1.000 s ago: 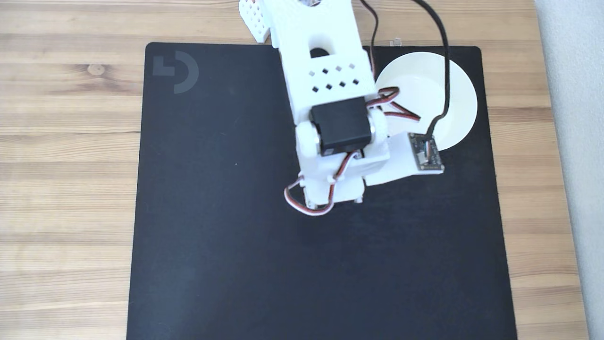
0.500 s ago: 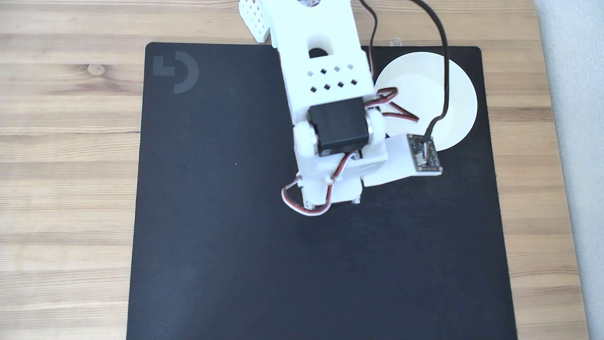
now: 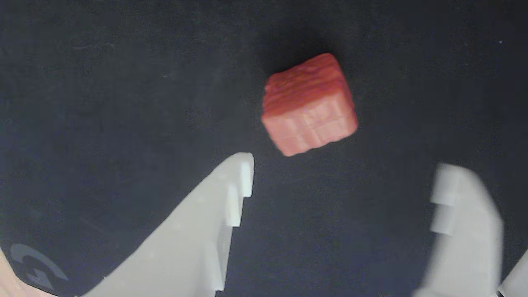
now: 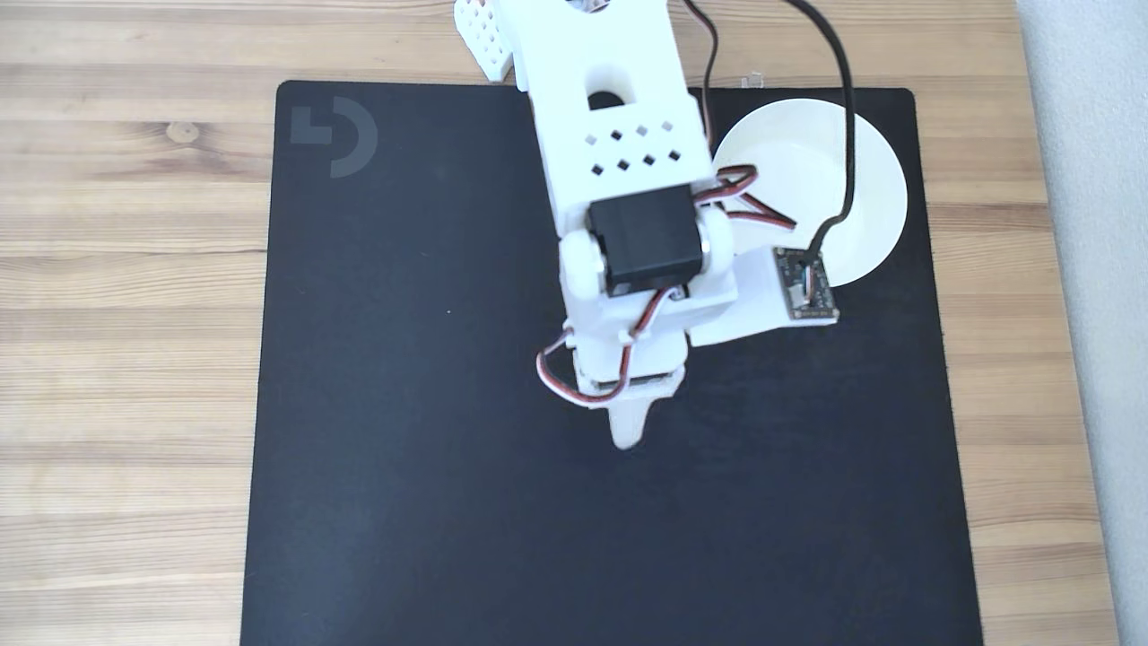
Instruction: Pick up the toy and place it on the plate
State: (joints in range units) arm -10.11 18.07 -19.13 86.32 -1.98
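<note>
Gripper (image 3: 342,177) spread above the toy (image 3: 309,105).
The toy lies on the black mat (image 4: 404,449), just beyond the fingertips, untouched; the plate (image 4: 807,170) sits well apart.

A black mat (image 4: 404,404) with a faint logo covers the wooden table (image 4: 126,269).

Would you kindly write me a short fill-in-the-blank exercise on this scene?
1. In the wrist view the toy lies on a ____ mat.
2. The gripper has its jaws ____, with the toy beyond the fingertips.
3. In the fixed view the plate is plain ____.

Missing words: black; open; white
</note>
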